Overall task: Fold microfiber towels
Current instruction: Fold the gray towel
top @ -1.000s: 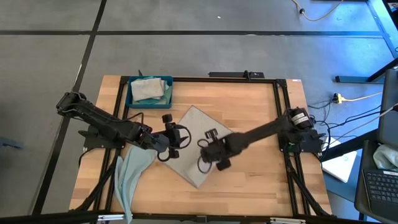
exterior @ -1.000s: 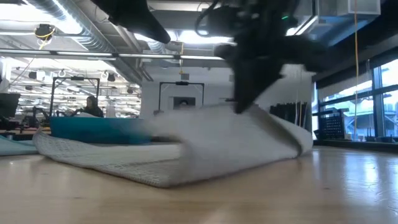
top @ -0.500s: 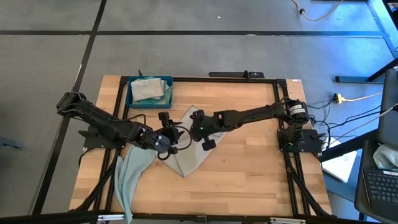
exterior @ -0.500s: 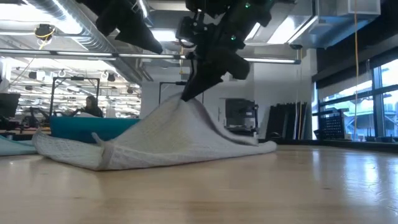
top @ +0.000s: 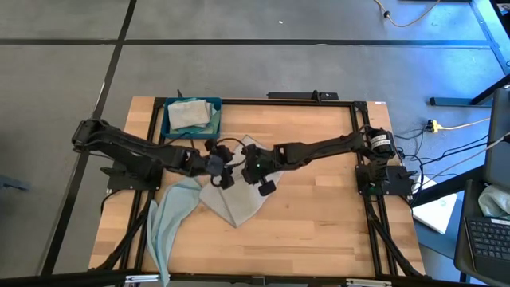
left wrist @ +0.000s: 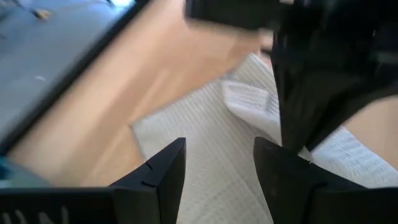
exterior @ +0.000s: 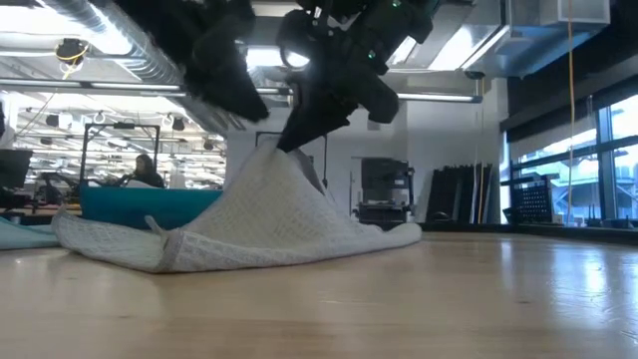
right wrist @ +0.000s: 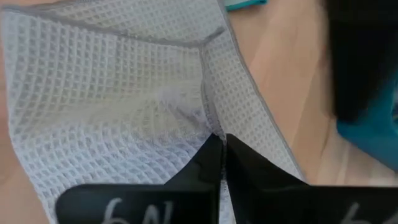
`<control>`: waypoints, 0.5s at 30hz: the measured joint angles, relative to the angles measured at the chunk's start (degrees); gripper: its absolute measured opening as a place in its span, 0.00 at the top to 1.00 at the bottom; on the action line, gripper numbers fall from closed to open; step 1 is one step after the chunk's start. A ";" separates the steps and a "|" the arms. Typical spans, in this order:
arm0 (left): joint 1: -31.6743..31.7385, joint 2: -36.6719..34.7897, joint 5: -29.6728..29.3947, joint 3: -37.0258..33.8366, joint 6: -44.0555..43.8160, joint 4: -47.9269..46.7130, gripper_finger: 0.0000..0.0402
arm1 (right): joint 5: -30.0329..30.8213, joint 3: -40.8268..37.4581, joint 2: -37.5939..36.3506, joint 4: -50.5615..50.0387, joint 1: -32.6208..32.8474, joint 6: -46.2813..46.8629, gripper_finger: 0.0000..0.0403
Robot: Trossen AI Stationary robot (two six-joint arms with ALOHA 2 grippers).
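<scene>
A light grey waffle-weave towel (top: 236, 197) lies mid-table with one part drawn up into a peak (exterior: 271, 152). My right gripper (top: 252, 166) is shut on that peak, and its shut fingers (right wrist: 221, 149) show in the right wrist view. Just to its left, my left gripper (top: 225, 173) hovers open above the towel (left wrist: 199, 130), with nothing between its fingers. A pale blue-green towel (top: 170, 217) lies at the near left and droops over the table's near edge. My right gripper pinches a hemmed edge of the grey towel (right wrist: 208, 122) between its two fingertips, coming slanting down from the table's right. That part is lifted into a tent (exterior: 279, 165). The rest of the cloth slopes down slack on both sides and lies on the table.
A dark blue tray (top: 168, 118) holding more towels stands at the far left. Black frame rails run along the table's edges. Bare wood lies to the right of and nearer than the grey towel. A person sits far off in the room behind.
My right gripper has carried the grey towel's right part up and toward the far left, folding it over the rest, which stayed on the table; it has then held still. My left gripper has come down a little and rolled, still open.
</scene>
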 joint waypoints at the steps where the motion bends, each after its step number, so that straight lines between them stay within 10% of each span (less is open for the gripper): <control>1: 0.68 0.00 1.55 -1.57 -0.07 2.06 0.56 | 0.02 0.00 0.00 -0.20 -0.03 0.05 0.96; 15: 12.68 0.00 35.42 -17.20 -0.75 26.46 0.56 | 0.07 0.00 0.02 -2.25 -0.15 -1.52 0.93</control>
